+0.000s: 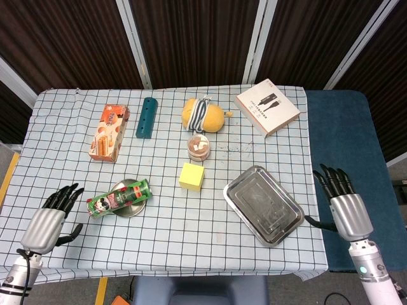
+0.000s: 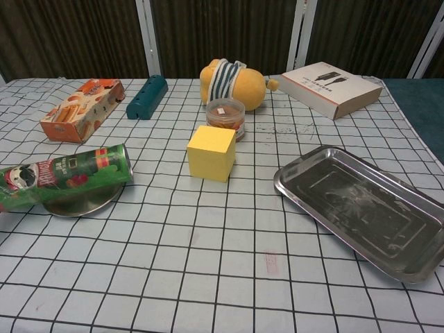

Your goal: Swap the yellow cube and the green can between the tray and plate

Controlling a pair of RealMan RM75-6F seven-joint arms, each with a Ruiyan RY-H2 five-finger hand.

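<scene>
The yellow cube (image 1: 192, 176) (image 2: 211, 152) stands on the checked cloth between the plate and the tray, with nothing touching it. The green can (image 1: 118, 199) (image 2: 64, 174) lies on its side across the round metal plate (image 1: 136, 209) (image 2: 83, 205). The steel tray (image 1: 262, 204) (image 2: 361, 208) at the right holds nothing. My left hand (image 1: 47, 222) hangs open at the table's front left edge, left of the can. My right hand (image 1: 344, 206) is open off the table's right side, beyond the tray. Neither hand shows in the chest view.
A small jar (image 1: 199, 147) sits just behind the cube, and a yellow plush toy (image 1: 203, 115) behind that. An orange snack box (image 1: 109, 132), a teal bar (image 1: 146, 117) and a white box (image 1: 267, 106) lie along the back of the table.
</scene>
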